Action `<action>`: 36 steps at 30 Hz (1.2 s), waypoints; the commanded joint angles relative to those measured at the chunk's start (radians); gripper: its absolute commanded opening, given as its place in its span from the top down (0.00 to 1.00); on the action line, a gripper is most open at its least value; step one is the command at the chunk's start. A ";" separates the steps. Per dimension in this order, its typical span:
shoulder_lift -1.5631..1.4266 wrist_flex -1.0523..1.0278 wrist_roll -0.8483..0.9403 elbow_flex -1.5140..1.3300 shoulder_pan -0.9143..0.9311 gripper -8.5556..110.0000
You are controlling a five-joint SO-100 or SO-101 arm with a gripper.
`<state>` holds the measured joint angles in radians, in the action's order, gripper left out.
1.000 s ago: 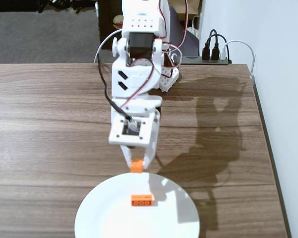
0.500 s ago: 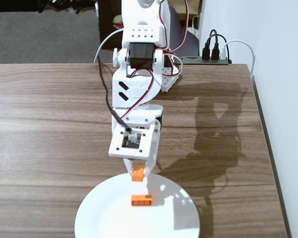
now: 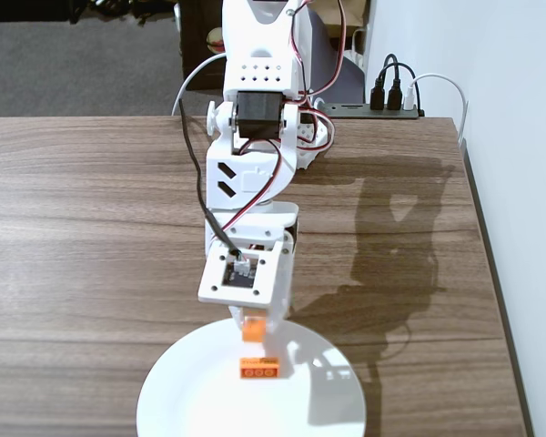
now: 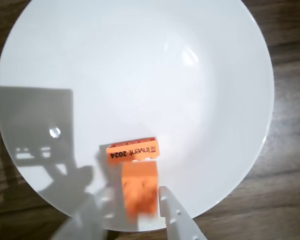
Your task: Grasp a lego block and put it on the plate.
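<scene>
The white plate point(image 3: 177, 401) lies at the table's near edge and fills the wrist view point(image 4: 140, 70). My gripper point(image 3: 252, 333) hangs just above its far part. The light-orange lego block point(image 3: 252, 327) sits between the fingers point(image 4: 176, 215). In the wrist view the block point(image 4: 139, 192) is blurred, with a thin gap to the sharp right finger, and the left finger is blurred too. The gripper point(image 4: 135, 197) looks nearly closed around it. A second orange brick point(image 3: 260, 369) with round hollows lies on the plate, printed "re:Invent 2024" point(image 4: 133, 150).
The wooden table point(image 3: 82, 237) stretches left and right of the arm. A power strip with plugged cables point(image 3: 382, 109) lies at the back right edge. The wall runs along the right side.
</scene>
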<state>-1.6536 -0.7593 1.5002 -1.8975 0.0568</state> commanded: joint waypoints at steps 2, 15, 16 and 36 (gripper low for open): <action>-0.008 -0.003 -0.009 0.051 0.002 0.75; -0.052 -0.074 -0.014 0.044 -0.005 0.74; -0.057 -0.080 -0.015 0.041 -0.005 0.74; -0.184 -0.101 -0.014 -0.057 0.008 0.74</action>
<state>-1.7748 -0.8560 1.4880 -1.9482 0.0629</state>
